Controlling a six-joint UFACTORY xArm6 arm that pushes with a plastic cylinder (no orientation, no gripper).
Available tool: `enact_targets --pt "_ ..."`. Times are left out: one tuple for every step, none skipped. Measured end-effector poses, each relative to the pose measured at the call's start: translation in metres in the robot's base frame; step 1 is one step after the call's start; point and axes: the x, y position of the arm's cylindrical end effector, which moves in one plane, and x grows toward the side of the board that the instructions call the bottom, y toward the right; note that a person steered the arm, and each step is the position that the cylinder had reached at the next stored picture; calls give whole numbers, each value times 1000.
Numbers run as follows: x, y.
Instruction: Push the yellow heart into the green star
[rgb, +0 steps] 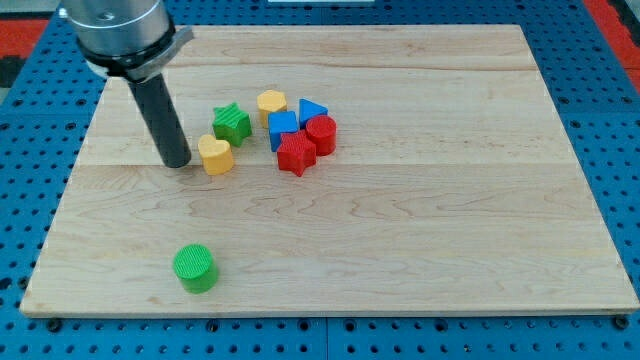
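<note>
The yellow heart (215, 155) lies on the wooden board (420, 230), left of centre. The green star (232, 123) sits just above and to the right of it, very close or touching. My tip (178, 161) is on the board right at the heart's left side, a small gap or light contact; I cannot tell which. The dark rod rises from it toward the view's top left.
A yellow hexagon-like block (271, 104), a blue triangle (312, 110), a blue cube (282, 127), a red cylinder (321, 134) and a red star (296, 155) cluster to the right of the green star. A green cylinder (195, 268) stands near the view's bottom left.
</note>
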Motion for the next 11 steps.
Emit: enact_targets --pt "-1 19" --pt "-1 19" --pt "-1 18" --pt "19 7" --pt "23 38" --pt "16 50" --pt "8 50" --pt "6 51" --pt "6 52" --pt "5 52" --pt "3 50"
